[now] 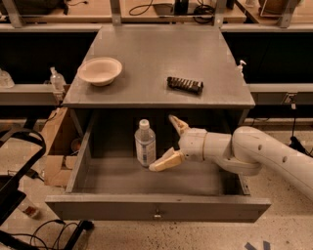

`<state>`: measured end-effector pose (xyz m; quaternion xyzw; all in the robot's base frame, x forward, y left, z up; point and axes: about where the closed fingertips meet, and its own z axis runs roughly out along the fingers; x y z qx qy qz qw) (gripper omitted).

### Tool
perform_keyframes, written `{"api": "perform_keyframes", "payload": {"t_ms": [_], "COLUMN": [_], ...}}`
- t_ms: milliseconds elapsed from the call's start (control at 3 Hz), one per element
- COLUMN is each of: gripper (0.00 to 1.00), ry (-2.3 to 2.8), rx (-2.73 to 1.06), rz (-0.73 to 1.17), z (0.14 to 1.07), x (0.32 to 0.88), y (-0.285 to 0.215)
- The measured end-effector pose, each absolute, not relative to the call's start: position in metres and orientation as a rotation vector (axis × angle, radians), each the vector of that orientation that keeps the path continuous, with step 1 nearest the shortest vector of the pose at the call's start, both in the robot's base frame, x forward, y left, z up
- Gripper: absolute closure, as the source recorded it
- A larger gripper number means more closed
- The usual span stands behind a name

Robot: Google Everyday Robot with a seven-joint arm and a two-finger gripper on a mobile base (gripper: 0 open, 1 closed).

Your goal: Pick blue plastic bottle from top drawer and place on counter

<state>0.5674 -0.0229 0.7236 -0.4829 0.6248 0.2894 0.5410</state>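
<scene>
Nearest to me is the front of the top drawer (98, 209), pulled right out, one tiny knob (157, 213) at its middle, this side of my pincer. Above the drawer's floor hangs my pincer (162, 143), reaching in from the right, and it is wide: one finger (178, 125) angles up and back, the other (166, 160) slants down and left, a broad gap between them. It holds nothing.

Just left of the pincer, upright on the drawer floor, stands the blue plastic bottle (145, 144), one only, white cap on top. My lower fingertip sits right by its base; I cannot tell whether it touches. The upper fingertip is apart from the cap, off to its right.

Beyond and above the pincer spreads the counter (161, 49). On it are two things: one pale bowl (100, 71), far left of the pincer, and one dark ridged bar (185, 85), almost straight beyond it.

Off the counter, I count two small pump bottles: one (56, 79) past the left edge, one (240, 66) past the right. Farthest back runs a wooden bench (98, 10) with cables.
</scene>
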Motion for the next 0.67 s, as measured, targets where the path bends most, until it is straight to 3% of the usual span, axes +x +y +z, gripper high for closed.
{"api": "perform_keyframes", "payload": {"t_ms": [333, 667], "gripper": [0.01, 0.22], "ry": [1.488, 1.470], "rx": [-1.177, -1.189], "rz": [0.724, 0.748], "z": [0.700, 0.693], "x": [0.584, 0.593], "y": [0.000, 0.015]}}
